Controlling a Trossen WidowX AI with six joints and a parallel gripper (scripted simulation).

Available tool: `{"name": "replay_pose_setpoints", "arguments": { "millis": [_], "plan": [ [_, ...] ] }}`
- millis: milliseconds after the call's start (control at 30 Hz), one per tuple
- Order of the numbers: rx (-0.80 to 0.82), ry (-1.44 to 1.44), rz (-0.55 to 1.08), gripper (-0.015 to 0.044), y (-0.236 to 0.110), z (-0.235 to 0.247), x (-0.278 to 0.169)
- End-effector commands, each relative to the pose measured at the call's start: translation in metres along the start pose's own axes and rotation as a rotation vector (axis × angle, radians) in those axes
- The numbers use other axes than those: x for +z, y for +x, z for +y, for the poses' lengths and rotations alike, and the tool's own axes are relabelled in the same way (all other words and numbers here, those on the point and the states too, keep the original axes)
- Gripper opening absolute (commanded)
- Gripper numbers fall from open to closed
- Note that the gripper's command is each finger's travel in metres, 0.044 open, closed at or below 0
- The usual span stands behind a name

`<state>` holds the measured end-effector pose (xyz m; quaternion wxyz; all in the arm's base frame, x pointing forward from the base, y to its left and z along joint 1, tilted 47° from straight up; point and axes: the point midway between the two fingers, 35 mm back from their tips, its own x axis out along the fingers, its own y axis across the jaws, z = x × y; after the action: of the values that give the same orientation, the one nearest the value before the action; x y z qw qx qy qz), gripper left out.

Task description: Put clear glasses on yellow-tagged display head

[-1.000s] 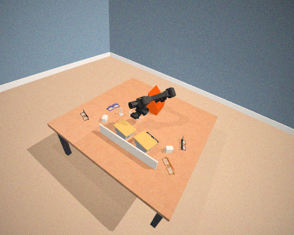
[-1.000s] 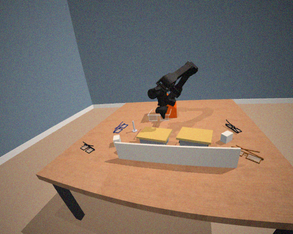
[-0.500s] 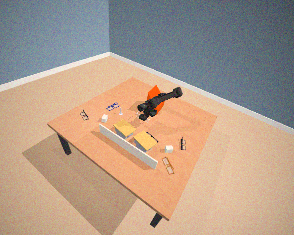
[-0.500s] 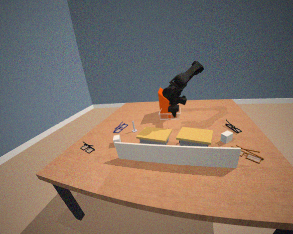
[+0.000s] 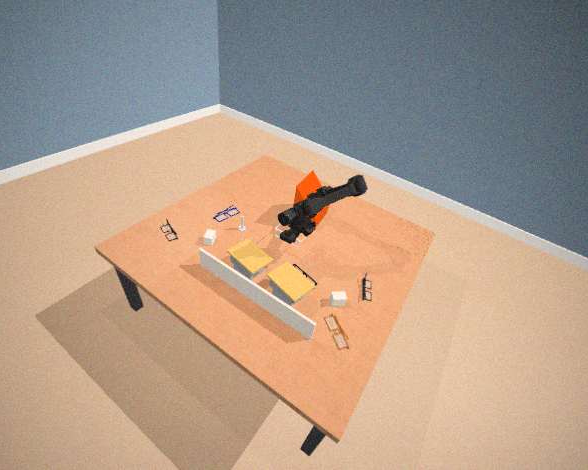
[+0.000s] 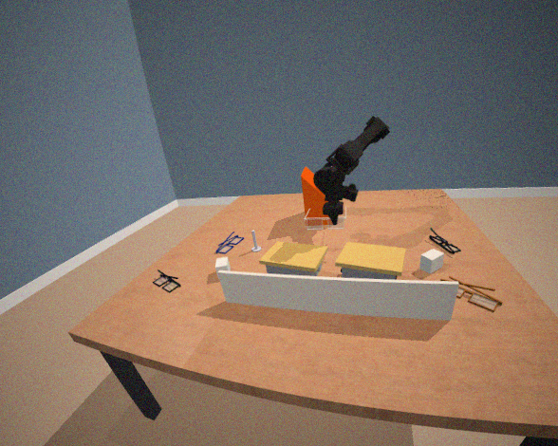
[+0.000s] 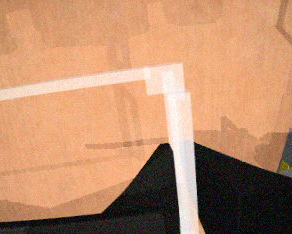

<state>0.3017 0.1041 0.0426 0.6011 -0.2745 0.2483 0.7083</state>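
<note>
Clear glasses (image 6: 324, 222) between closed fingers (image 6: 337, 218)

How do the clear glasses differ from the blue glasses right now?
The clear glasses have pale see-through frames; the blue glasses have dark blue ones. The clear pair is gripped in the end effector beside the orange base; the blue pair lies free on the table near the small white post. Both have rectangular lenses.

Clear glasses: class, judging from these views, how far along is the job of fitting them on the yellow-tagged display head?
Done: the gripper is shut on the clear glasses, carried above the table near the orange base. In hand: the wrist view shows the pale frame pinched between the fingers. Left: bringing them to a head, seating the bridge and temples, letting go. Dark glasses sit on the right yellow-topped block, none on the left; no yellow tag is readable.
</note>
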Motion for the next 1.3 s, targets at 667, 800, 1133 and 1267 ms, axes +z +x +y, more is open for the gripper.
{"name": "replay_pose_setpoints", "arguments": {
  "millis": [667, 800, 1133, 1267],
  "plan": [
    [0.005, 0.007, -0.001, 0.0000, 0.025, 0.000, -0.001],
    [0.005, 0.007, 0.000, 0.0000, 0.029, 0.000, -0.001],
    [0.005, 0.007, 0.000, 0.0000, 0.039, -0.001, -0.001],
    [0.005, 0.007, 0.000, 0.0000, 0.042, -0.001, -0.001]
  ]
}}
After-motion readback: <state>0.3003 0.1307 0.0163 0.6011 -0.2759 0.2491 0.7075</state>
